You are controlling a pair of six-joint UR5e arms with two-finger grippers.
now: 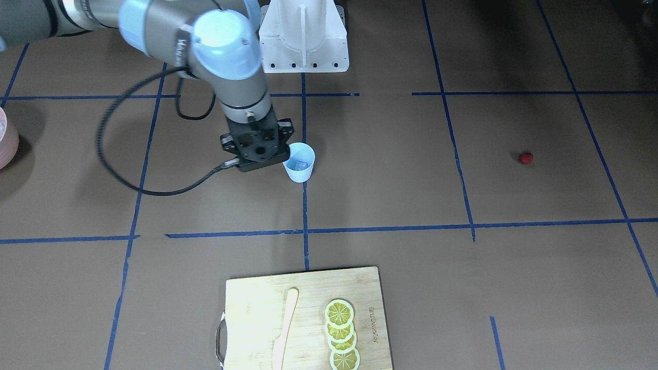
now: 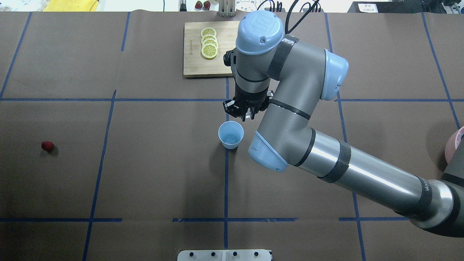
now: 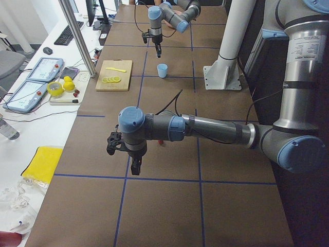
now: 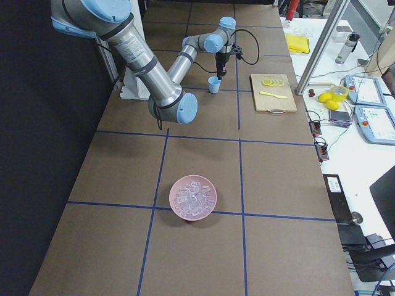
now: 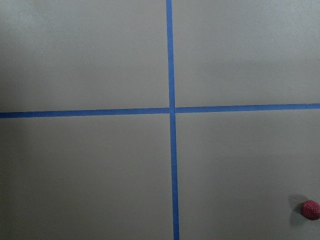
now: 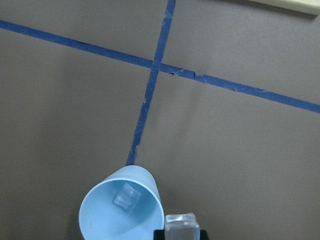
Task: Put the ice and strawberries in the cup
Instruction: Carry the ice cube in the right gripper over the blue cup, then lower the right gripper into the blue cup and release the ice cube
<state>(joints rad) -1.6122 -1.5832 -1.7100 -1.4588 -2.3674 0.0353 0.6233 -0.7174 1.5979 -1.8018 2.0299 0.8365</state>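
Observation:
The pale blue cup [image 2: 231, 135] stands upright at the table's middle, with one ice cube [image 6: 126, 196] lying in it. My right gripper [image 2: 243, 116] hangs just beyond the cup's rim. In the right wrist view it is shut on a second clear ice cube [image 6: 181, 224], just outside the rim. The red strawberry [image 2: 47, 146] lies alone far off on my left side, and it also shows in the left wrist view [image 5: 310, 209]. My left gripper [image 3: 135, 167] hovers over bare table near it. I cannot tell whether it is open or shut.
A pink bowl [image 4: 193, 197] holding several ice cubes stands on my right side. A wooden cutting board [image 2: 192, 54] with lemon slices [image 2: 209, 47] and a pale knife [image 1: 285, 329] lies at the far edge. A white arm base [image 1: 303, 36] stands at the near edge.

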